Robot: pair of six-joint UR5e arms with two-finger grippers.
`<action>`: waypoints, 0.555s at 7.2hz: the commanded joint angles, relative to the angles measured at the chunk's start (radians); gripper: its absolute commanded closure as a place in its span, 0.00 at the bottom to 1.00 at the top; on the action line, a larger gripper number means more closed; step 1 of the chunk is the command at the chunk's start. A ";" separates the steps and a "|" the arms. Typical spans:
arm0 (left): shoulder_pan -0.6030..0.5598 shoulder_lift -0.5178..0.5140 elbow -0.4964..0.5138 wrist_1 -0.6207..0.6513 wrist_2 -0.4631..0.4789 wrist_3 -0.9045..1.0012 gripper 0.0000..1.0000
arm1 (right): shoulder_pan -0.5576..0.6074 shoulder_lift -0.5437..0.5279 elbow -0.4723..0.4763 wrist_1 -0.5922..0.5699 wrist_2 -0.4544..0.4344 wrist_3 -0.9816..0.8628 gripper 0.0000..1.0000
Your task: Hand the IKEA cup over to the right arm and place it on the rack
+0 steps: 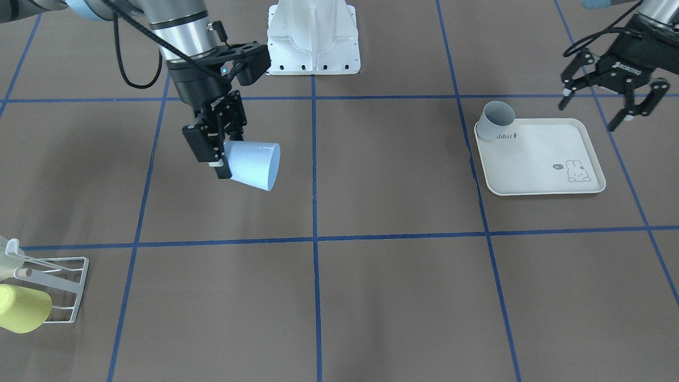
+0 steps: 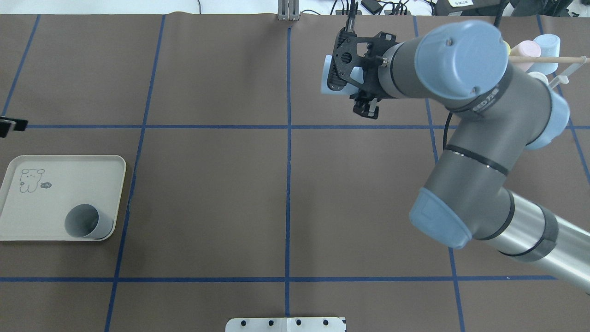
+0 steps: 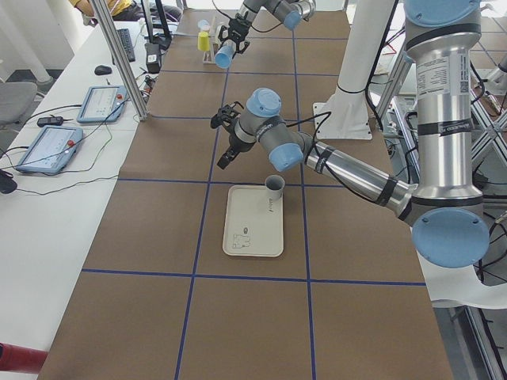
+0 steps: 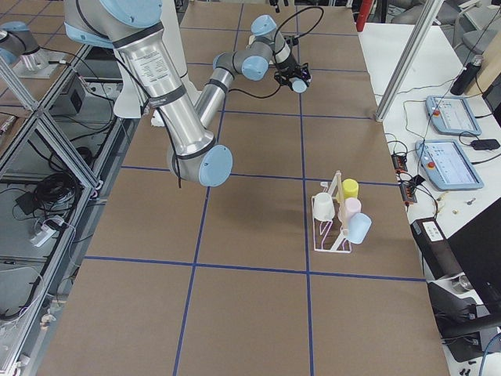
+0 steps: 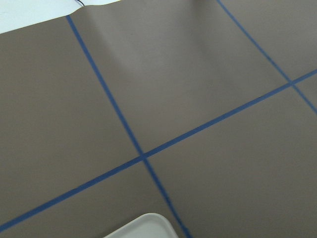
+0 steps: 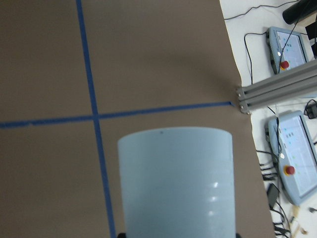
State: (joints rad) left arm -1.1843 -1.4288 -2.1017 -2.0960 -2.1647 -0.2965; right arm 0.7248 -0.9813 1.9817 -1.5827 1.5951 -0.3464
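My right gripper is shut on the base of a light-blue IKEA cup, which it holds on its side above the table with the mouth toward the table's middle. The right wrist view shows the cup. In the overhead view the cup peeks out beside the gripper. The white wire rack stands at the table's right end and bears a yellow cup; in the exterior right view the rack carries several cups. My left gripper hangs open and empty beside the tray.
A cream rabbit-print tray lies at the table's left end with a grey cup upright in its corner. The robot's white base sits at the table's edge. Blue tape lines grid the brown mat.
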 commanded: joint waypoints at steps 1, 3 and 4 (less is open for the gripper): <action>-0.070 0.033 0.005 0.033 -0.013 0.132 0.00 | 0.111 0.009 0.052 -0.298 -0.071 -0.380 0.77; -0.070 0.033 0.006 0.033 -0.021 0.128 0.00 | 0.120 -0.023 0.091 -0.487 -0.296 -0.616 0.79; -0.070 0.031 0.006 0.033 -0.021 0.126 0.00 | 0.120 -0.075 0.104 -0.496 -0.388 -0.673 0.79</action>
State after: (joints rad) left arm -1.2538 -1.3972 -2.0958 -2.0638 -2.1844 -0.1698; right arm 0.8409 -1.0095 2.0654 -2.0261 1.3339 -0.9115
